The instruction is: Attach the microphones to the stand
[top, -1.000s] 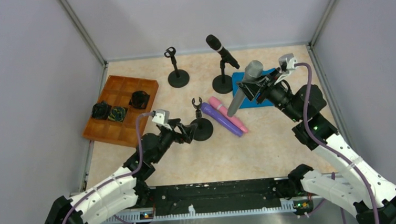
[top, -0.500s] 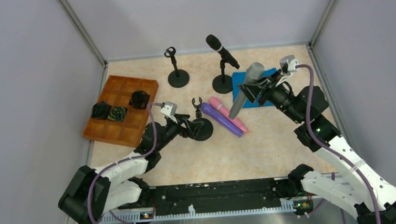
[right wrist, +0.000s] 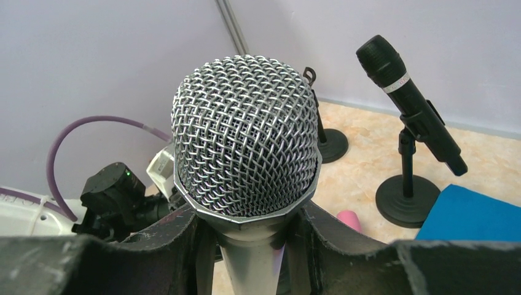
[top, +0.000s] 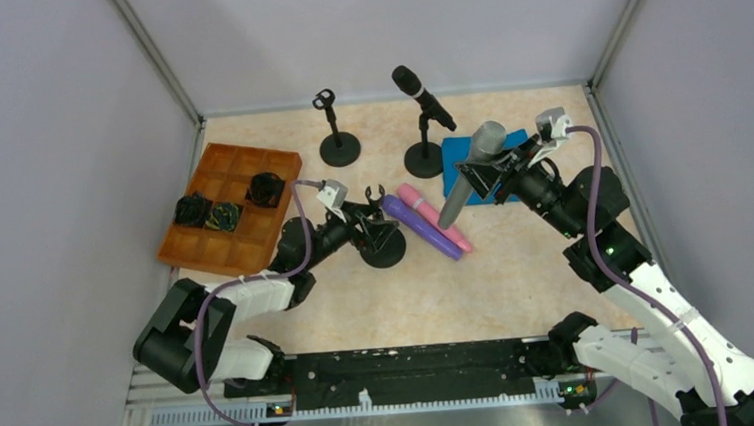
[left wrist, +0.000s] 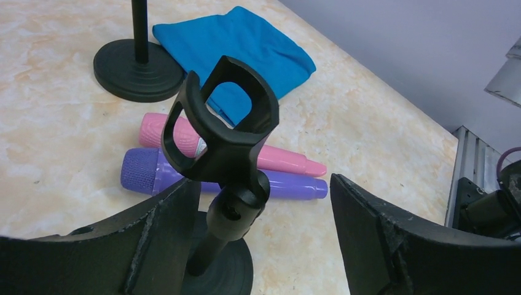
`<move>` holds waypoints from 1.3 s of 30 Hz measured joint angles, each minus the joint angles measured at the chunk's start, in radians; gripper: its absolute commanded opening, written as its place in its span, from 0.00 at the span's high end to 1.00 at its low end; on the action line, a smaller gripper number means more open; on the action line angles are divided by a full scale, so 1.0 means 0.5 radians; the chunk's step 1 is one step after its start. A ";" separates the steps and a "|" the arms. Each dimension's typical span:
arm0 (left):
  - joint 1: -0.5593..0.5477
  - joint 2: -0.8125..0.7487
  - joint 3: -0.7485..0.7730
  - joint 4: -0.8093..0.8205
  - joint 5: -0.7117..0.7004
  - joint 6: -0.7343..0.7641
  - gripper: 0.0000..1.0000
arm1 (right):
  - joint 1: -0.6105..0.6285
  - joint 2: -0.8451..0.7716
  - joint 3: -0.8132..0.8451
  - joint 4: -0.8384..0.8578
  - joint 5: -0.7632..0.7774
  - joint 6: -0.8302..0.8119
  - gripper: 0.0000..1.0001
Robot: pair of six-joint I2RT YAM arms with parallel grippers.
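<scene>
Now tray: three dark clumps; right pincer grips silver microphone.

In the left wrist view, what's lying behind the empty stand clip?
The pink microphone and purple microphone lie side by side on the table, with the blue cloth farther back. The clip hides part of each.

Brown compartment tray with three dark items; blue cloth.
</scene>
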State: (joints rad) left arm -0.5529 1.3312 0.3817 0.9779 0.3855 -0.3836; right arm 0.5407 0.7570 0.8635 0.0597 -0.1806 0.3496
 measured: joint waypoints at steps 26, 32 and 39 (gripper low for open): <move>0.075 0.301 0.145 0.240 0.285 -0.022 1.00 | 0.000 -0.003 0.000 -0.003 -0.008 -0.001 1.00; 0.070 0.301 0.146 0.227 0.325 -0.021 1.00 | 0.000 -0.005 -0.021 0.017 -0.009 -0.034 1.00; 0.060 0.194 0.094 0.137 0.325 -0.014 1.00 | 0.000 -0.008 -0.117 0.072 -0.011 -0.071 1.00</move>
State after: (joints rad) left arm -0.5232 1.4281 0.4286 1.0466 0.5480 -0.3908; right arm 0.5407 0.7532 0.8051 0.0956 -0.1864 0.3141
